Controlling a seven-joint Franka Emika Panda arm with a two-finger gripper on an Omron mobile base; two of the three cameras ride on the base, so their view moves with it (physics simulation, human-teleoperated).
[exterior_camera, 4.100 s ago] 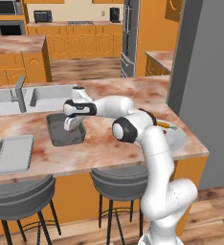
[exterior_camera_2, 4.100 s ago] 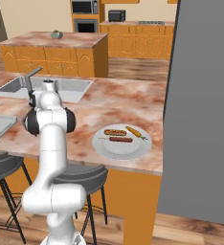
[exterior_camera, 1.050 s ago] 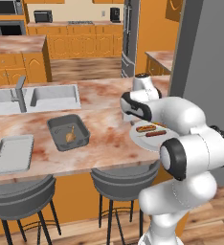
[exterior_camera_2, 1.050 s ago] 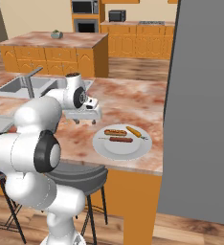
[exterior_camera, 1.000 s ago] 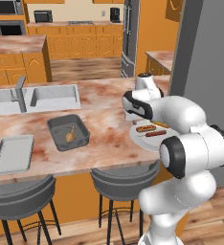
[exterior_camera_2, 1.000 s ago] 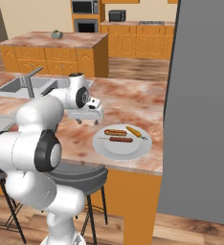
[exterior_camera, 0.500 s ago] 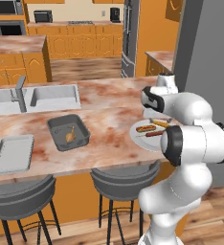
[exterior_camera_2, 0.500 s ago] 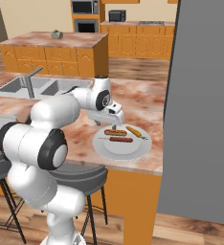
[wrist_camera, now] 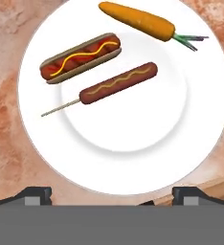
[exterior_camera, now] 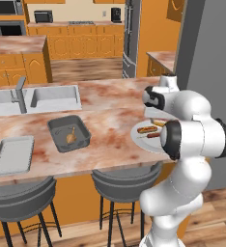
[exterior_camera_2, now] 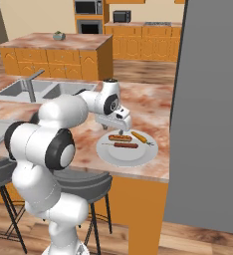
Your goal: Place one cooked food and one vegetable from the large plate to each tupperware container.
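Plate (wrist_camera: 133,162) sits near the table's (exterior_camera: 110,125) right end, by its front edge, w/ the pincer (wrist_camera: 111,194) hanging over it, jaws wide, holding nothing. On the plate: hot dog (wrist_camera: 80,57) in a bun w/ a mustard squiggle, sausage on a stick (wrist_camera: 116,83) also w/ mustard, and a carrot (wrist_camera: 138,20) w/ a green stub. All three lie apart from each other, bunched toward one side of the plate; rest of it is bare.

Progress, judging from how things lie: dark tub (exterior_camera: 69,132) holds one small orange-brown item, too small to say what it is, so prob. one piece delivered there. Flat tray (exterior_camera: 12,154) looks empty. So roughly one placement done, three left; only one vegetable is on the plate, though each container needs one, so the tub's item may be the other veg. Next likely pick is from this plate, not yet begun.

Materials/shapes: plate is round, smooth, glossy white w/ a shallow centre well. Tub is deep, dark grey, rounded corners; tray shallow, light grey, same rounded rectangle. Table top is mottled pink-brown marble, polished. Sausage is a smooth cylinder; carrot tapers; stick is thin, prob. awkward to grip.
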